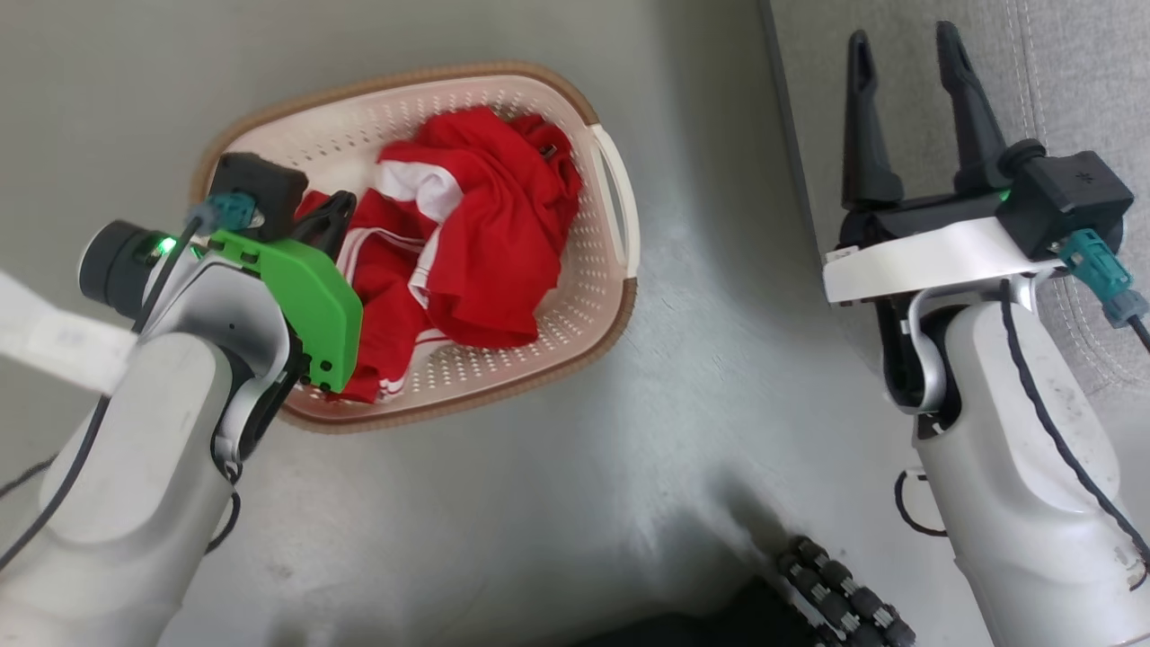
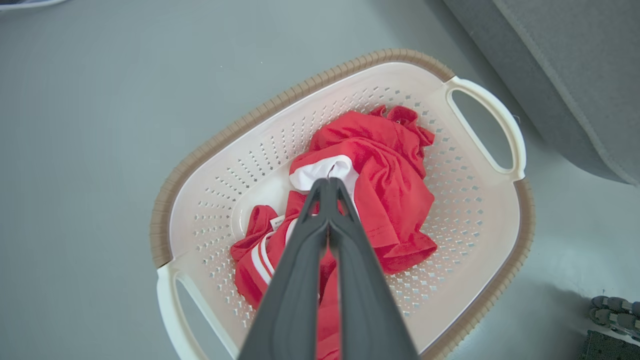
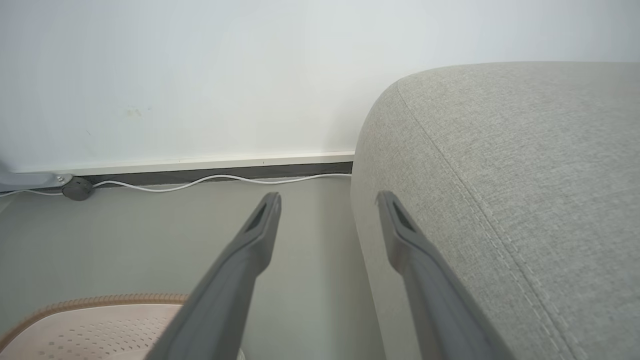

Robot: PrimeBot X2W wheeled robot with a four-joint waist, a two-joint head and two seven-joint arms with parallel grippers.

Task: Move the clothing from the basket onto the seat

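The cream basket (image 1: 406, 84) stands on the floor with both garments inside. A plain red garment (image 1: 503, 243) lies crumpled on top of the red one with white stripes (image 1: 388, 270). My left gripper (image 1: 331, 217) hangs over the basket's left half. In the left wrist view its fingers (image 2: 300, 280) are pressed together, shut, and the left gripper (image 2: 328, 183) has its tips over a white panel (image 2: 320, 172) of the clothing; no fabric shows between them. My right gripper (image 1: 909, 54) stands open and empty at the grey sofa (image 1: 1069, 81), beside its rounded edge (image 3: 525, 175).
Grey floor surrounds the basket (image 2: 215, 140). The sofa (image 2: 575, 60) lies just right of the basket's white handle (image 2: 500, 125). A white cable (image 3: 215, 180) runs along the wall's skirting. My base's black wheel (image 1: 840, 584) sits at the bottom.
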